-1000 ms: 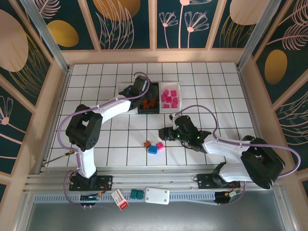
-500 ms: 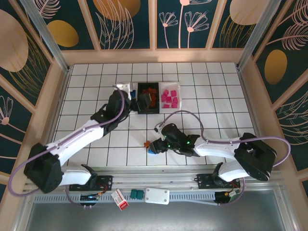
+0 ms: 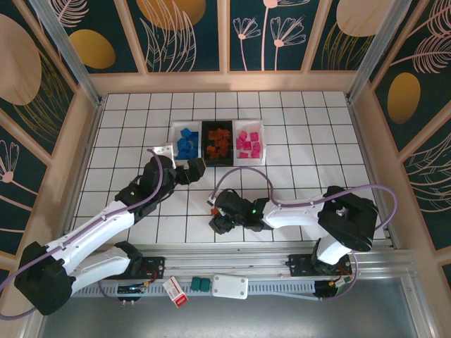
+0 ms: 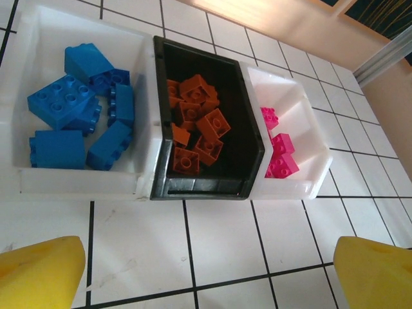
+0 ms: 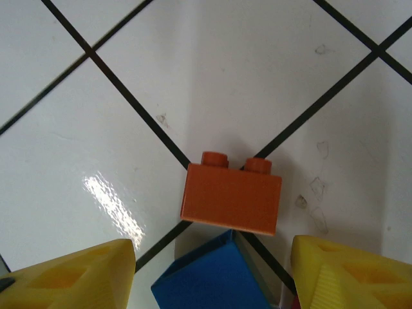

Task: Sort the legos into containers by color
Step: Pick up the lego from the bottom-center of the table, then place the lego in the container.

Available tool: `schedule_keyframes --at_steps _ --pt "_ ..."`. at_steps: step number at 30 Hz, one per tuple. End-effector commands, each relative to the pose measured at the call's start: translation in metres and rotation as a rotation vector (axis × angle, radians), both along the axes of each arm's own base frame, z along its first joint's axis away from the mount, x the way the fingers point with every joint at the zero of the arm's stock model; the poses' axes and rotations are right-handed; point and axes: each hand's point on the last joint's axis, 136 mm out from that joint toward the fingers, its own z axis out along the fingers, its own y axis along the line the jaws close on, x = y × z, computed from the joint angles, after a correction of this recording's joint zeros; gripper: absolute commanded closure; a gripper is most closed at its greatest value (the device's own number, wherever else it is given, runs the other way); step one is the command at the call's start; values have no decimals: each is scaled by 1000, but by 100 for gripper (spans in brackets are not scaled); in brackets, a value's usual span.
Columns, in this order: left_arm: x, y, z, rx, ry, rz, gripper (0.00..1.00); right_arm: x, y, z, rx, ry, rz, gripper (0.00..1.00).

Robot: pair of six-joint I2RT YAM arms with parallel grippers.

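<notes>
A tag (image 3: 175, 290), two teal blocks (image 3: 200, 284) and a white box (image 3: 229, 286) are lying along the near rail, at 6 o'clock of the table (image 3: 310, 141). Beyond them, over the front-centre tiles, the right gripper (image 3: 215, 220) is hovering low with its tip pointing toward 9 o'clock. Its fingers (image 5: 71, 277) are standing apart and are clamping nothing. A blue brick (image 5: 206, 277) is lying between them with a gap showing on each side. An orange brick (image 5: 232, 196) is lying just at 12 o'clock of it in the wrist view; whether the two are touching cannot be told. At 10 o'clock of the right gripper, the left gripper (image 3: 197, 167) is hovering with its tip pointing toward 1 o'clock, at the bins. Its fingers (image 4: 38, 270) are standing wide apart with nothing between them. Farther on, at 12 o'clock of both grippers, three bins are sitting side by side, walls touching. The left bin (image 4: 77, 183), white, is holding blue legos (image 4: 71, 109). The black bin (image 4: 206, 190), in the middle, is holding orange legos (image 4: 199, 129). The right bin (image 4: 302, 183), white, at 3 o'clock of the black one, is holding pink legos (image 4: 280, 154).
</notes>
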Motion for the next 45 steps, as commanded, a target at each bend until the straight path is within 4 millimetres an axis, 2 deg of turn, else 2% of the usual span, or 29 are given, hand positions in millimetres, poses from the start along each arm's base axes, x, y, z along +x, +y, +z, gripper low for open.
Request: schedule_keyframes --at_steps 1,6,9,13,18,21,25,28,32,36,41,45 --pt "-5 6 -9 -3 26 23 1 -2 -9 -7 -99 -36 15 35" --pt "-7 7 -12 2 32 21 2 -8 -14 -17 -157 -36 32 39" --pt "-8 8 -12 3 32 22 2 -8 -13 -18 -152 -31 33 47" --pt "-10 10 -13 1 30 24 2 -8 -6 -11 -122 -35 42 66" --pt "-11 11 -18 15 42 23 2 -7 1 6 -56 -54 47 82" --pt "-12 16 -21 27 43 38 1 -6 7 23 -11 -68 47 86" --pt "-15 27 -23 41 41 80 1 5 21 58 110 -83 44 88" --pt "-19 38 -23 50 37 122 2 24 38 93 229 -110 36 89" --pt "-24 52 -23 56 39 175 2 65 59 136 378 -153 4 89" --pt "-30 64 -24 59 45 220 1 117 76 159 441 -197 -58 89" --pt "-36 67 -31 52 66 221 1 188 100 151 458 -170 -136 89" --pt "-40 68 -36 48 84 223 1 230 114 135 450 -133 -198 88"
